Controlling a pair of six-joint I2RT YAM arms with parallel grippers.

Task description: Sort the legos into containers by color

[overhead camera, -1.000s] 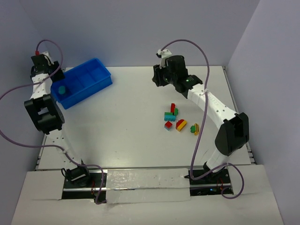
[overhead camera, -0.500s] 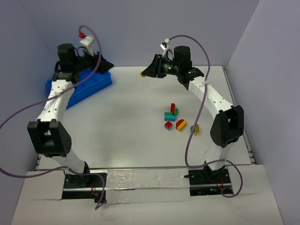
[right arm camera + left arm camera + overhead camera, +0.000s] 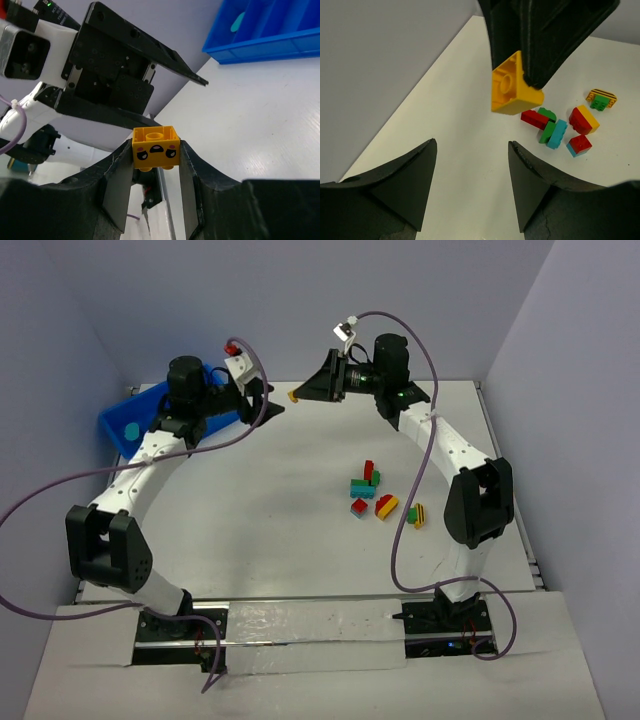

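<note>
1. Surface (image 3: 270, 510): white and flat, carrying the bin and the loose bricks.
2. Left arm (image 3: 140, 465) and right arm (image 3: 445, 445): white and black, both reaching to the far edge, tips facing each other and close but apart.
3. Blue bin (image 3: 108, 425): low-walled, with divided compartments, at the far left corner. Its long axis runs near-left to far-right, and much of it is hidden under the left arm.
4. Right gripper (image 3: 305, 392): the fingers (image 3: 117, 185) are closed on the yellow brick, one on each side wall.
5. Left gripper (image 3: 470, 165): the fingers (image 3: 405, 185) are spread wide with nothing between them, aimed at the right gripper.
6. Loose bricks, clustered right of centre and well apart from the bin:
   - red brick (image 3: 368, 469) touching green brick (image 3: 375, 478);
   - teal brick (image 3: 361, 489) just below them;
   - red-on-teal brick (image 3: 359, 507);
   - red-and-yellow brick (image 3: 386, 505);
   - yellow-black striped brick (image 3: 416, 514), with a green piece on it, farthest right.
7. Yellow brick (image 3: 155, 148): held in the air over the far edge, between the two grippers.
   - It is blocky, with no clear long axis.
   - In the right wrist view the hollow underside faces up and the studs point down.
   - A printed face with dark eyes, mouth and pink cheeks is turned to that camera.
8. Teal piece (image 3: 131, 427): lying alone in the bin's near-left end compartment. Its facing cannot be told.
</note>
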